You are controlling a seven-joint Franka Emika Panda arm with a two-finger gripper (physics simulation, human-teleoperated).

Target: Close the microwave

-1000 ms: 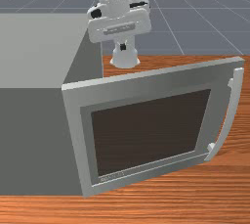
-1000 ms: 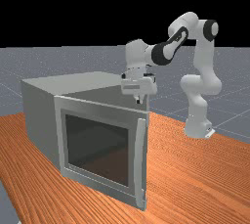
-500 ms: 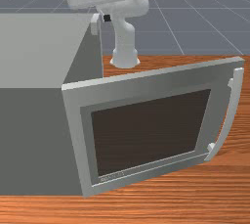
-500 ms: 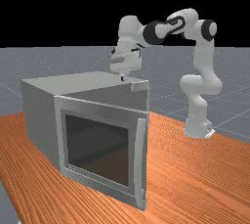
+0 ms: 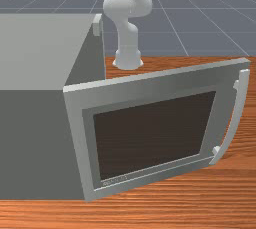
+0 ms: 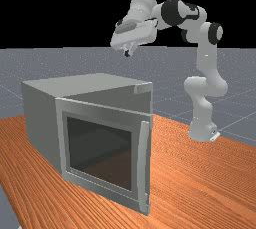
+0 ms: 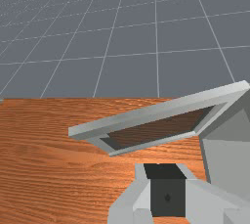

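Note:
High above the microwave's top, the gripper [image 6: 127, 53] is shut with nothing in it, its hand tilted. In the wrist view the gripper [image 7: 165, 170] has its fingertips together, apart from the door [image 7: 158, 113]. The grey microwave [image 5: 35, 53] has its dark-windowed door [image 5: 155, 135] wide open, swung out from its near edge in the front view. The door's curved handle [image 5: 236, 118] is on the free edge, at the front view's right. In the far view the door [image 6: 100, 150] stands angled away from the body [image 6: 40, 118].
The wooden table [image 6: 200, 173] extends beside the microwave toward the arm's base [image 6: 202, 125]. A pale block [image 5: 97, 25] sits at the top of the body's far front edge. The table's far edge shows past the door in the wrist view.
My hand has gone up from beside the opening, first toward the far view's left, then higher above the microwave, and has tilted. The door stands at the same angle.

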